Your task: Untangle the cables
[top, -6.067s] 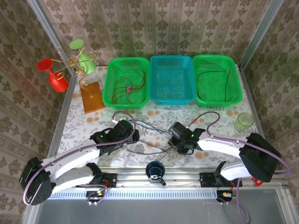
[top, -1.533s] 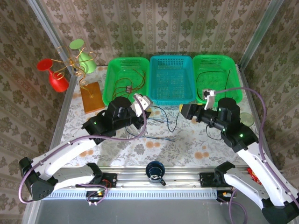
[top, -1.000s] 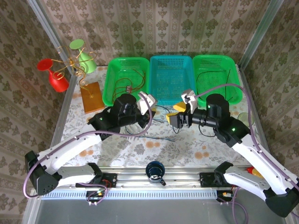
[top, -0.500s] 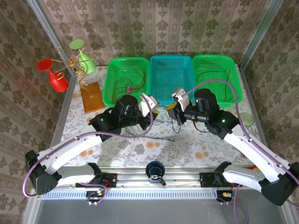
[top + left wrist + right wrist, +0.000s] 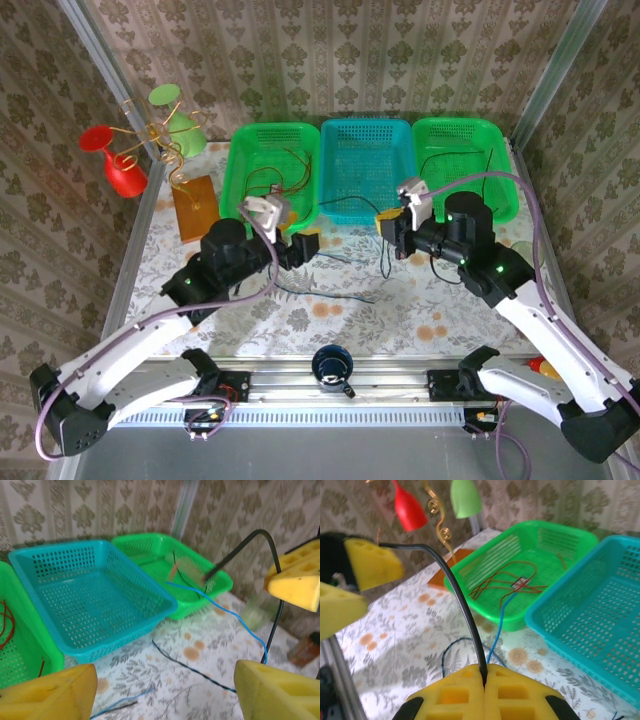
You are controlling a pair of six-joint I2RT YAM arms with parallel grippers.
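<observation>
**Cables [image 5: 335,292] partly sorted, a loose tangle left on the table**

By my reckoning the job is about halfway. Some strands already lie apart in baskets, but a blue cable [image 5: 345,295] and at least one dark strand are loosely crossed on the flowered table [image 5: 440,320] between the two arms.

The right gripper [image 5: 484,680] is clenched on a black cable [image 5: 462,605], its yellow pads pressed together with the wire coming out of the seam. From above, that wire hangs from the gripper down towards the loose strands. The left gripper [image 5: 165,695] is released, its pads standing wide with nothing between them. It hovers above the table just in front of the baskets.

What is left, I would say, is to draw the black cable free of the blue one and put each away.

- The left green basket [image 5: 275,128] holds the red cables [image 5: 280,185], looped together.
- The teal basket [image 5: 368,124] in the middle has no cable in it that I can see.
- The right green basket [image 5: 455,122] holds a thin black wire [image 5: 455,158] curving across its floor.
</observation>
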